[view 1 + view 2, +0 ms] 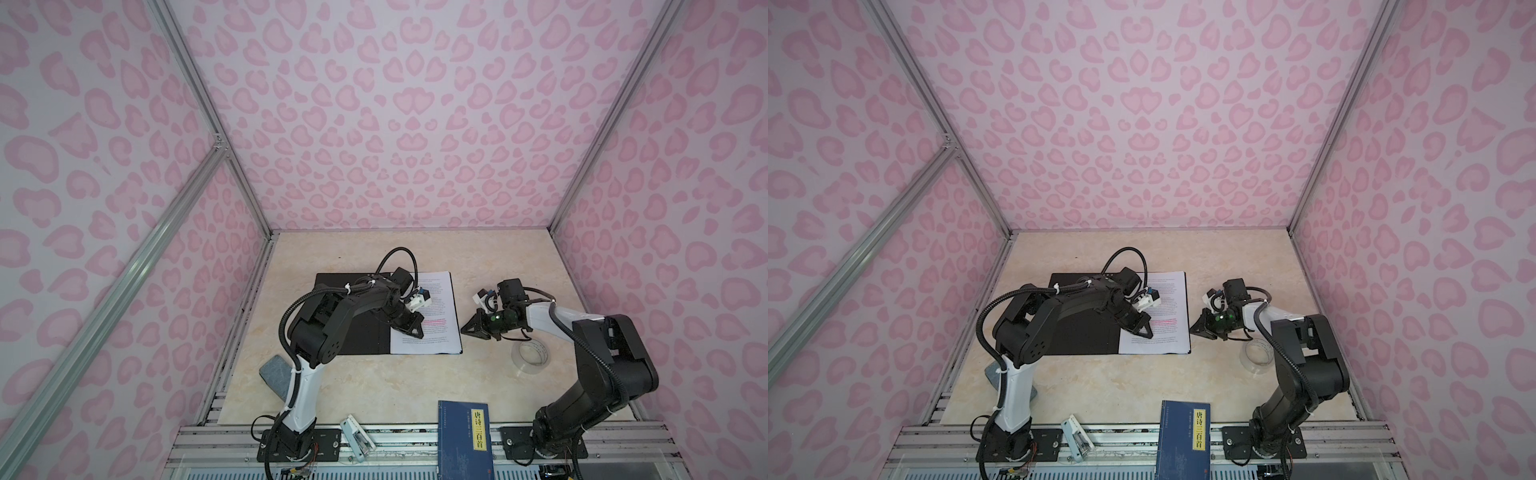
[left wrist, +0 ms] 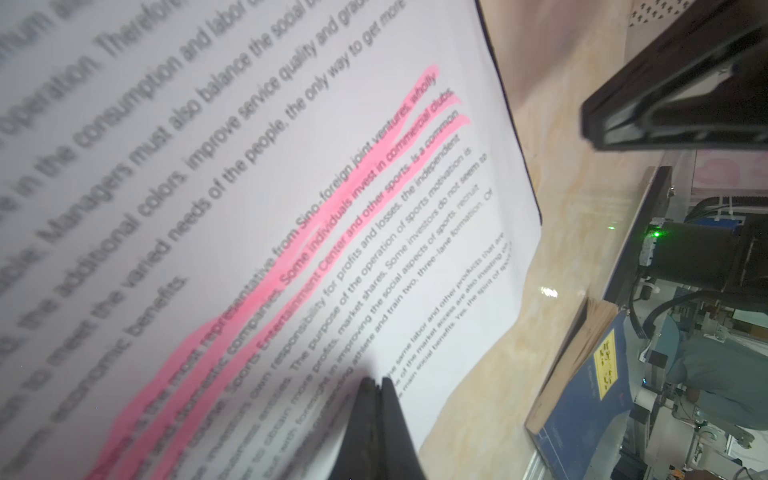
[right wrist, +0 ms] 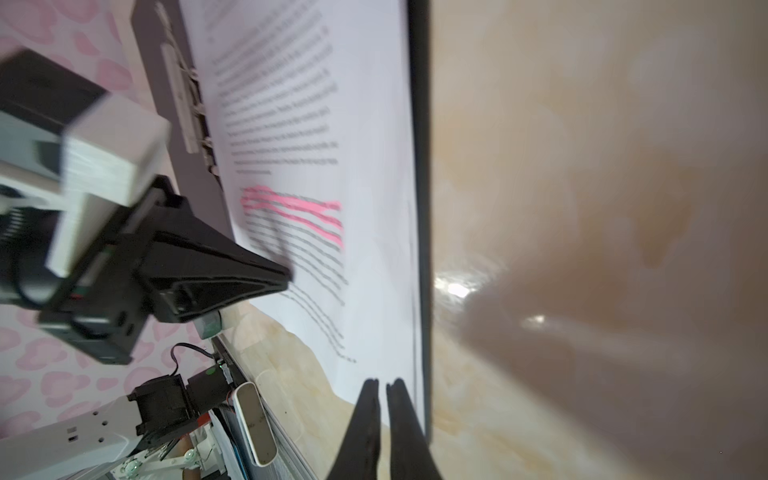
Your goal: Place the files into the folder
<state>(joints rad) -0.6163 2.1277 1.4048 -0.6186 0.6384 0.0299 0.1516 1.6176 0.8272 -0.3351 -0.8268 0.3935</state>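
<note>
Nearest the lens in both top views, the dark blue book (image 1: 464, 440) juts over the near edge of the worktop (image 1: 374, 382). Mid-worktop the folder (image 1: 370, 338) lies open, black inside up, and the files (image 1: 442, 291) rest on its right-hand half, roughly square with its edges. The placing step looks all but done; what seems left is to seat the sheets at the metal spine clip (image 3: 183, 95) and shut the cover. That calls first for the left arm to lift away, since it stretches across the left flap, which would have to swing over. The left gripper (image 1: 417, 335) has its fingers (image 2: 365, 415) pressed together, tips down on the top sheet below the pink lines. The right gripper (image 1: 462, 330) sits just beside the folder's right edge, its fingers (image 3: 365, 419) nearly together with a thin slit and nothing visible between them; whether they touch paper I cannot tell. The left arm hides the spine in the top views, so whether the sheets are under the clip is unclear, as is their number. A clear tape roll (image 1: 532, 355) lies near the right arm.
</note>
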